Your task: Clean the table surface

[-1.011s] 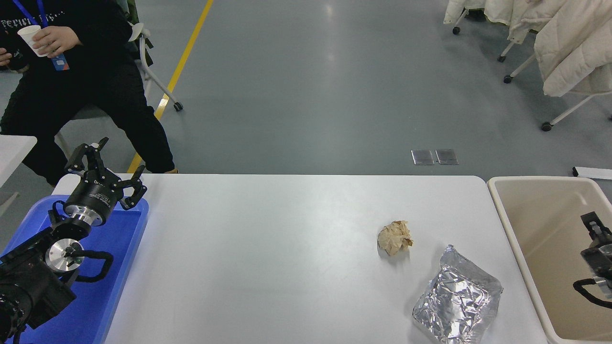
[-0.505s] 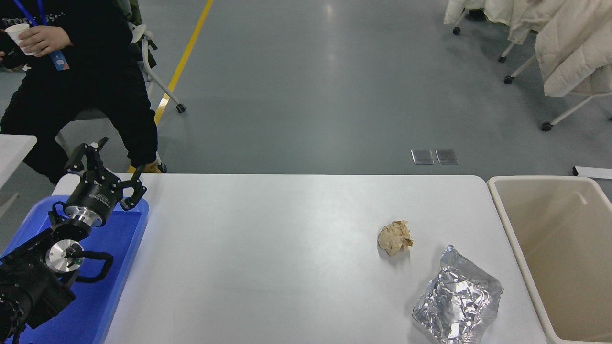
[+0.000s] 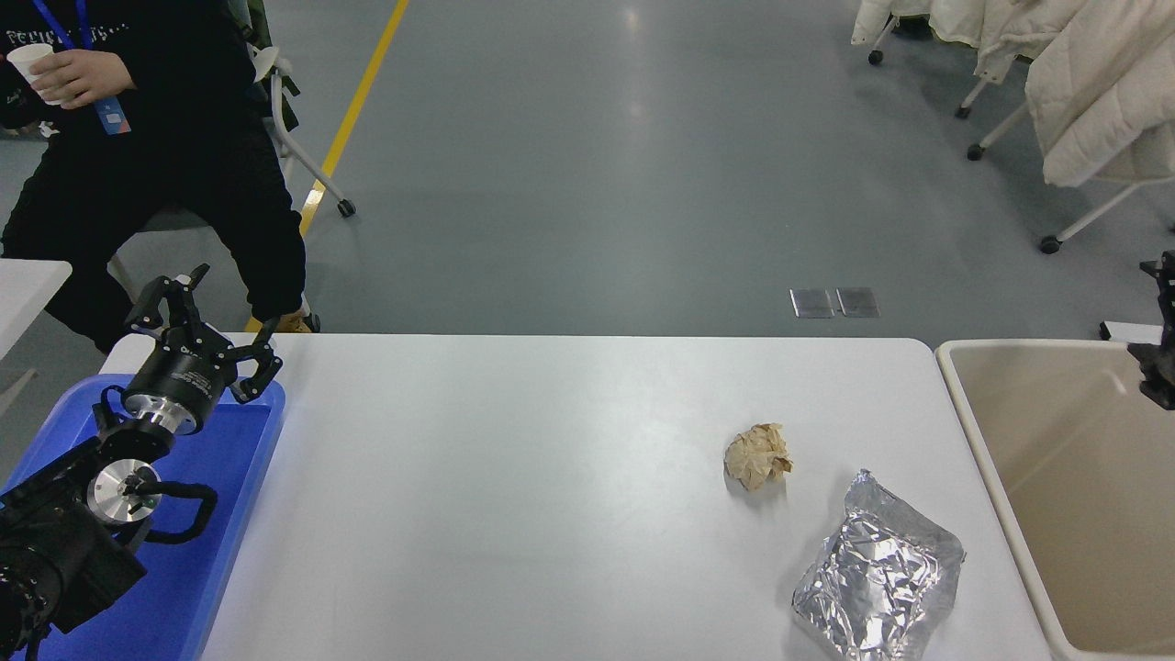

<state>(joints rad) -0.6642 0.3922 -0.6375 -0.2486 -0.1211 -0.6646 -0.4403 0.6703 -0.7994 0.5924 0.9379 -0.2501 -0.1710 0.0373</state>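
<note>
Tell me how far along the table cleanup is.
Nothing visibly done: the beige bin looks empty. Nothing in hand: the left gripper hangs open over the blue tray; the right gripper barely shows at the right edge. Left on the table surface: the crumpled paper ball and the foil wrapper.

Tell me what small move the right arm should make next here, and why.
Probably bring the right gripper, barely in view at the right edge above the beige bin, leftward toward the silver foil wrapper. The wrapper and a crumpled brown paper ball lie on the table surface, and the wrapper lies nearer the bin. The left gripper is parked over the blue tray.
</note>
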